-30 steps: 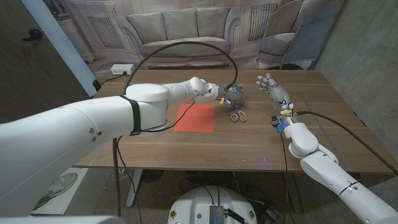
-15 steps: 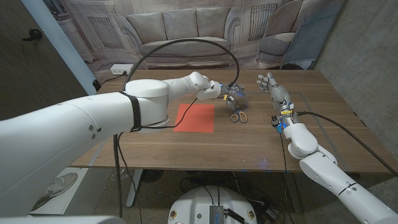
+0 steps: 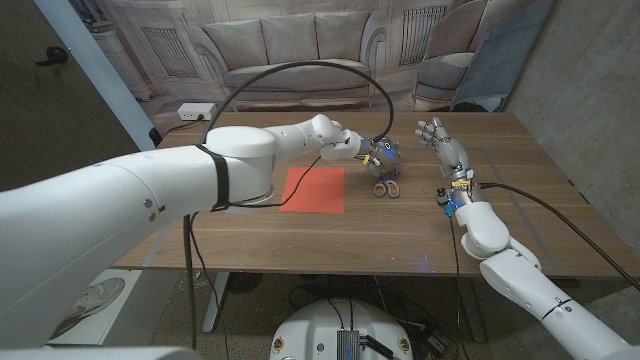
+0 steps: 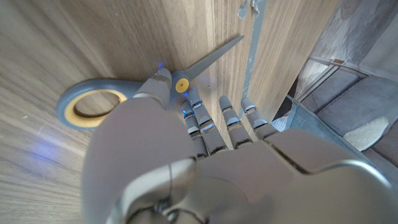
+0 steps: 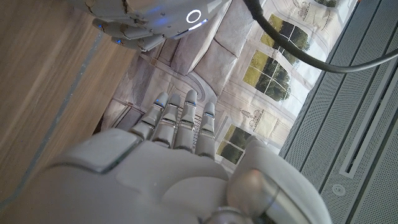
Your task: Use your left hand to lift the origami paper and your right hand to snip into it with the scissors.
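Your left hand [image 3: 384, 152] is down at the scissors [image 3: 384, 185], fingers curled in, holding nothing, your right hand [image 3: 441, 141] raised, fingers apart, empty, red origami paper [image 3: 313, 188] flat on the table [image 3: 420, 230] left of the scissors.

No text, label, brand, number or sign can be read in any of the pictures.
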Motion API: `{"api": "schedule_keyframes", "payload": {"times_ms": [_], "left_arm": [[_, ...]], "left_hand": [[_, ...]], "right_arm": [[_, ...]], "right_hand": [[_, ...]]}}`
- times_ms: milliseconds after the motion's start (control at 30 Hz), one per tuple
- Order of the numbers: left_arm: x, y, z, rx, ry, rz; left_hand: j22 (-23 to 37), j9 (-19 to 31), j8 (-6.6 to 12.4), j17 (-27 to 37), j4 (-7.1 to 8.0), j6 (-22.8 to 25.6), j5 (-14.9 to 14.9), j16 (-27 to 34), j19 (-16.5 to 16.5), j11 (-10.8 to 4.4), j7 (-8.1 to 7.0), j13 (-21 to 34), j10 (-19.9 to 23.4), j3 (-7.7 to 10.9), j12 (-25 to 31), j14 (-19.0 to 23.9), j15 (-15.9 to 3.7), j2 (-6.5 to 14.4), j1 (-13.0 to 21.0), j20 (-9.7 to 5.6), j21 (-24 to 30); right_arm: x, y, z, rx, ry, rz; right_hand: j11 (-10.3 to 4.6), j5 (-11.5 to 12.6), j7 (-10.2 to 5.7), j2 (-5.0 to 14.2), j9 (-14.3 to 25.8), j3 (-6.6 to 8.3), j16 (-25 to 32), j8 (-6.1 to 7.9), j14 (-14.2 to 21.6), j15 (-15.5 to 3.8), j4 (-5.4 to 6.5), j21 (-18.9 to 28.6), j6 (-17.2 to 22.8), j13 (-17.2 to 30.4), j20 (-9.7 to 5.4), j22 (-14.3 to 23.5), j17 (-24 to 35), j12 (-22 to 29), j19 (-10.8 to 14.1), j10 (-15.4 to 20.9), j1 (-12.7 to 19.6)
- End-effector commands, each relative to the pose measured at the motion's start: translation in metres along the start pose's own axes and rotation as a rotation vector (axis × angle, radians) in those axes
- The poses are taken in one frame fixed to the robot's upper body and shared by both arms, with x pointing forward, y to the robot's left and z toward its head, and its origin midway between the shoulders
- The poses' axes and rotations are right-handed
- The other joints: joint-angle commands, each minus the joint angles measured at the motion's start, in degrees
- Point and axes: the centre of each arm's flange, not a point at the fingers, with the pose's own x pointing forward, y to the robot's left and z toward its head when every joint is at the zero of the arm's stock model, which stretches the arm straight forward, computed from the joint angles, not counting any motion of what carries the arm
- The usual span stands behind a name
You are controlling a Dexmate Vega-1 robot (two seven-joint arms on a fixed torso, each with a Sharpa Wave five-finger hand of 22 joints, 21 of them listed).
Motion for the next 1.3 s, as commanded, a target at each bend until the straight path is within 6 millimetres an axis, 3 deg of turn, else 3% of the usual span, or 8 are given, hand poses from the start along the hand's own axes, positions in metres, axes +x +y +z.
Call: {"api": "schedule_keyframes", "payload": {"times_ms": [33,133,367,433,700,1300], "left_arm": [[-0.007,-0.003,-0.001,0.018,-0.02,0.031],[-0.007,-0.003,-0.002,0.023,-0.022,0.038],[-0.007,-0.006,-0.001,0.031,-0.013,0.05],[-0.008,-0.007,-0.001,0.021,-0.007,0.059],[-0.013,-0.011,-0.001,0.026,-0.004,0.114],[-0.03,-0.004,-0.01,-0.053,0.004,0.277]], "left_hand": [[0.1,0.3,1.42,0.4,-0.45,14.8,-0.1,1.1,0.8,-0.04,-4.61,1.5,5.0,0.73,1.7,2.8,-10.35,0.4,1.9,0.02,0.3],[0.1,0.4,2.46,2.0,-1.05,18.4,-0.5,2.2,1.2,0.13,-3.62,4.0,8.8,-0.62,5.2,4.4,-10.71,0.3,3.7,-0.45,0.2],[0.2,0.4,2.74,4.4,-1.09,21.2,-0.6,4.4,2.5,0.05,-2.5,7.5,12.4,-1.96,10.0,8.5,-11.0,1.5,6.2,-1.12,0.6],[0.3,0.2,3.74,5.4,-1.25,25.8,-0.6,5.5,3.6,-0.19,-1.37,8.7,15.2,-2.48,12.3,12.0,-11.11,1.8,7.6,-1.78,1.0],[0.7,-0.3,5.02,7.6,-1.25,36.0,-0.8,6.8,5.5,0.97,-1.44,8.4,18.2,-2.88,13.8,18.7,-11.4,1.9,10.9,-3.08,2.4],[0.8,-0.3,4.15,8.4,-1.08,38.1,-0.9,6.4,5.9,1.2,0.28,8.2,21.0,-2.98,13.9,19.7,-11.43,1.5,11.4,-3.78,3.1]], "right_arm": [[0.001,0.0,0.002,-0.011,-0.003,-0.002],[0.002,0.0,0.002,-0.011,0.0,0.007],[0.003,-0.001,0.002,-0.019,-0.006,0.006],[0.003,-0.001,0.003,-0.024,-0.003,0.005],[0.002,-0.001,0.003,-0.019,-0.008,0.005],[0.002,0.002,0.006,-0.034,-0.017,0.009]], "right_hand": [[-0.2,0.3,-0.02,-0.19,0.2,0.05,0.2,-0.03,0.6,0.13,0.15,0.1,0.6,0.2,0.1,0.3,0.1,0.2,0.4,0.4,-0.5],[-0.18,0.3,0.0,-0.2,0.2,0.07,0.2,-0.03,0.6,0.06,0.11,0.0,0.7,0.2,0.11,0.3,0.0,0.2,0.5,0.4,-0.5],[-0.04,0.4,-0.1,-0.3,0.2,0.25,0.1,-0.01,0.6,-0.02,-0.22,-0.1,0.8,0.2,0.16,0.3,-0.1,0.1,0.4,0.4,-0.2],[-0.17,0.4,-0.11,-0.32,0.2,0.3,0.1,0.0,0.6,-0.01,-0.31,-0.1,0.8,0.2,0.17,0.3,-0.1,0.1,0.4,0.4,-0.1],[-0.26,0.4,0.05,-0.39,0.2,0.45,0.0,0.09,0.6,-0.08,-0.55,-0.3,1.2,0.2,0.15,0.3,-0.1,0.0,0.5,0.4,0.1],[-0.42,0.4,0.05,-0.48,0.2,0.57,-0.1,0.05,0.8,-0.32,-0.7,-0.5,1.3,0.2,0.2,0.3,-0.1,-0.1,0.5,0.5,0.0]]}}
